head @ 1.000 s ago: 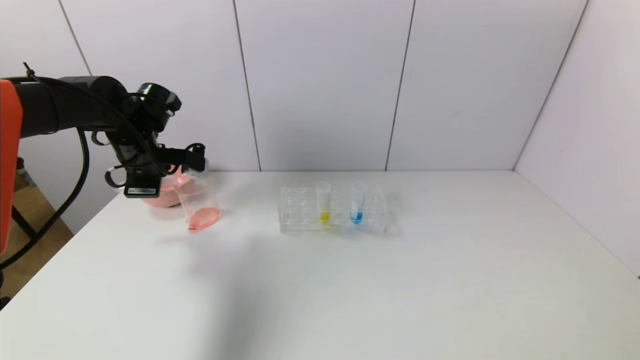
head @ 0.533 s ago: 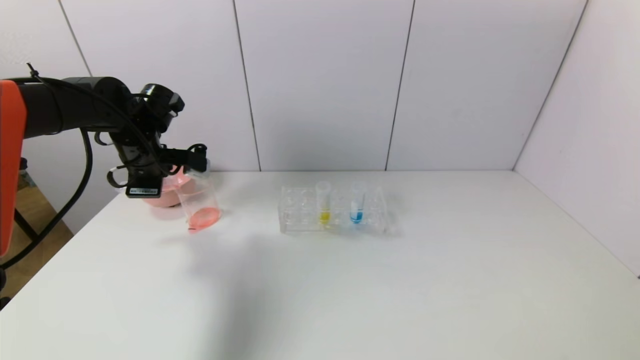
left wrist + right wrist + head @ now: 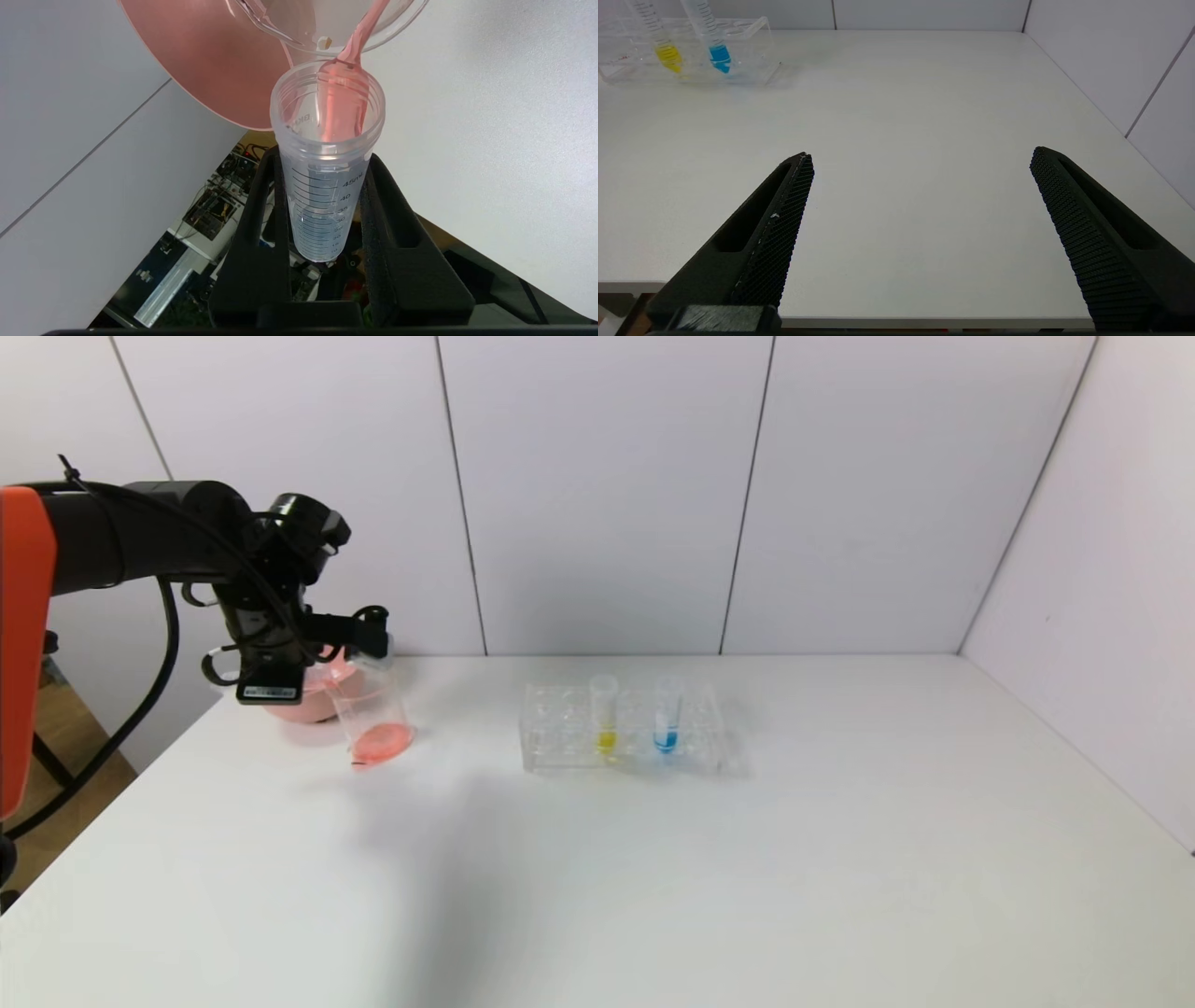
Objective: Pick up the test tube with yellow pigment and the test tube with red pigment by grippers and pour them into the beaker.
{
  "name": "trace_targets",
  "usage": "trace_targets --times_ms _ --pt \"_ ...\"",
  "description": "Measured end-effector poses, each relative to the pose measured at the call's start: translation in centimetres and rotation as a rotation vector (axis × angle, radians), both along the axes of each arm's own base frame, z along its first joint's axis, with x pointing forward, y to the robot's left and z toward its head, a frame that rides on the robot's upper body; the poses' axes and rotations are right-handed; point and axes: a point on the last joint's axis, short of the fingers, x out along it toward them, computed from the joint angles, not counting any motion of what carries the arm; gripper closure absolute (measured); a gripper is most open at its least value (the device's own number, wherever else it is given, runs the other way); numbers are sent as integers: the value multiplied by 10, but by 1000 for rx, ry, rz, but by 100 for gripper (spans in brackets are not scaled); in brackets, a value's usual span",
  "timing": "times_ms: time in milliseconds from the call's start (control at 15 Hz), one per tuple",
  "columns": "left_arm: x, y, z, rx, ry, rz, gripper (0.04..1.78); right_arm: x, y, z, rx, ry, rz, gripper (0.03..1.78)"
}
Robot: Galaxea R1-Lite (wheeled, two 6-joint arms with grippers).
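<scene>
Pouring at the table's far-left corner: left gripper point(image 3: 369, 637) has its jaws clamped on the test tube with red pigment point(image 3: 327, 154), tipped over with its open mouth at the rim of the beaker point(image 3: 372, 717). In the left wrist view a pink-red stream runs from the tube's mouth into the beaker point(image 3: 327, 23), tube body mostly drained, dark graduation marks visible. Beaker sits on the white table point(image 3: 653, 859), a layer of pink-red liquid at its bottom, just in front of the pink bowl point(image 3: 303, 695) and touching or nearly touching it, can't tell which. Test tube with yellow pigment point(image 3: 604, 714) stands upright in the clear rack point(image 3: 560, 733) mid-table, well right of the beaker; tube with blue liquid point(image 3: 667, 714) stands upright in the same rack, to the right of the yellow one, one empty slot between them. Right gripper point(image 3: 920, 196) only shows in its own wrist view, jaws wide apart with nothing between them, low over the table's near edge, rack point(image 3: 752, 51) far off from it, parked.
</scene>
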Motion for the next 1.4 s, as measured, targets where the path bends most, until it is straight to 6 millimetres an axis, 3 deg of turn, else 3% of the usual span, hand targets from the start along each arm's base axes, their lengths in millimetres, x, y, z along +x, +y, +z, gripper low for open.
trace_targets --times_ms 1400 --pt "3 -4 -3 39 -9 13 137 0 0 0 0 0 0 11"
